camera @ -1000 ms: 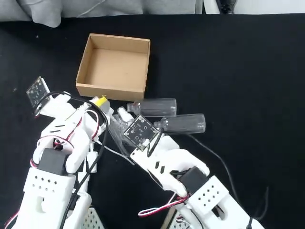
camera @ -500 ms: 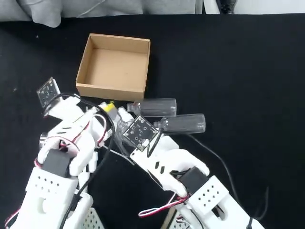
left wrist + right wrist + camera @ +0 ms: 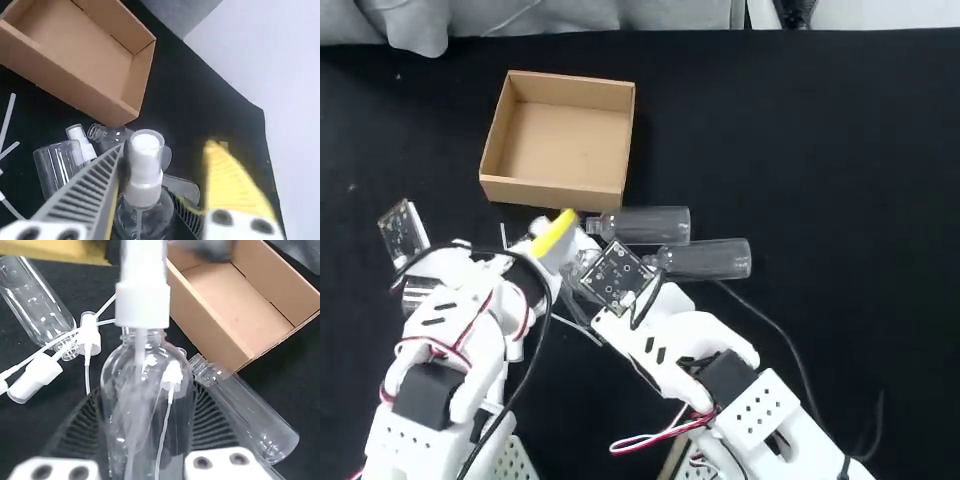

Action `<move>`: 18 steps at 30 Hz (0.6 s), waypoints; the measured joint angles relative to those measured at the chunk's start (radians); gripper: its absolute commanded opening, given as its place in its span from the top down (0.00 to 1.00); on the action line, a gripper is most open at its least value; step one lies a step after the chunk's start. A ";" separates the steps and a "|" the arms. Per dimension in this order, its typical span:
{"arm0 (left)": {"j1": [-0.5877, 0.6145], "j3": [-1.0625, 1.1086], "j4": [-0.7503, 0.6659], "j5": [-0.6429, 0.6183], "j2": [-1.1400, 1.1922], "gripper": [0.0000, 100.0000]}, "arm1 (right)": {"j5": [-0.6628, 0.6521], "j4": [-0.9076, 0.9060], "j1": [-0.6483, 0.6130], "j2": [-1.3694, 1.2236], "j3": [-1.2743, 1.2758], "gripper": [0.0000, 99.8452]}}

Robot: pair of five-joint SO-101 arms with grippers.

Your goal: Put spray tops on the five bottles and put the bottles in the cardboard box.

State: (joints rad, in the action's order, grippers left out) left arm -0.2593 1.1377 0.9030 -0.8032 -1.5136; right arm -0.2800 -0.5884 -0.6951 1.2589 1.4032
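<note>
Spray top seated on held bottle.
Bottle (image 3: 142, 390) is clamped upright in right end effector (image 3: 142, 432); its spray top (image 3: 144, 160) is straddled by left end effector (image 3: 165, 150), jaws wide. Just beyond, an open bottle (image 3: 705, 258) and a second open bottle (image 3: 645, 224) are laid on the bench (image 3: 820, 150), cardboard box (image 3: 552, 190) behind.

The high camera looks steeply down over the table (image 3: 840, 130), while both wrist cameras sit close to one shared bottle (image 3: 142, 390) and face the cardboard box (image 3: 75, 55) beyond it, upper left in the left wrist frame, upper right in the right one.
</note>
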 measured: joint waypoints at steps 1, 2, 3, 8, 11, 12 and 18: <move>0.000 0.006 0.000 0.000 -0.008 0.71 | 0.000 0.000 0.000 0.000 0.000 0.95; 0.002 0.008 0.000 0.000 -0.014 0.72 | 0.000 0.000 0.000 0.000 0.000 0.95; 0.002 0.008 0.000 0.000 -0.015 0.72 | 0.000 0.000 0.000 0.000 0.000 0.95; 0.003 0.008 0.000 0.006 -0.026 0.72 | 0.000 0.003 0.000 0.000 0.000 0.95; 0.003 0.008 0.000 0.006 -0.038 0.72 | 0.000 0.005 0.000 0.000 0.000 0.95; 0.003 0.008 0.000 0.006 -0.043 0.72 | 0.000 0.005 0.000 0.000 0.000 0.95; 0.020 0.008 0.000 0.006 -0.107 0.72 | 0.000 0.005 0.000 0.000 0.000 0.95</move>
State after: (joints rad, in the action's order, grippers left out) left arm -0.2394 1.1454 0.9030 -0.7971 -1.6210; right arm -0.2800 -0.5838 -0.6951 1.2589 1.4032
